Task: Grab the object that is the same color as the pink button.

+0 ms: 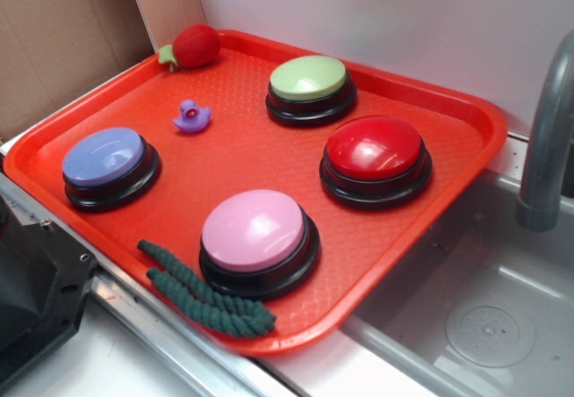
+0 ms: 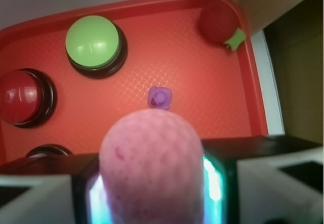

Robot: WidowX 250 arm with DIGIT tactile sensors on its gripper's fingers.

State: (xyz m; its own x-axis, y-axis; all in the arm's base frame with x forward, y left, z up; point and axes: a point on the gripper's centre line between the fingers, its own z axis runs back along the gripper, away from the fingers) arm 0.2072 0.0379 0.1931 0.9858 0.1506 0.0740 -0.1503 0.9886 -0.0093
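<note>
One pink ball (image 2: 151,168) between gripper (image 2: 152,183) fingers

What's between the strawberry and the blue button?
The little purple duck sits on the tray between the strawberry and the blue button, seen in the exterior view.

Red tray (image 1: 466,119) is carried by metal worktop (image 1: 269,384) beside sink (image 1: 466,325), w/ cardboard (image 1: 54,38) at back-left. Black block (image 1: 36,280) is seen at worktop's front-left, just beside tray edge
</note>
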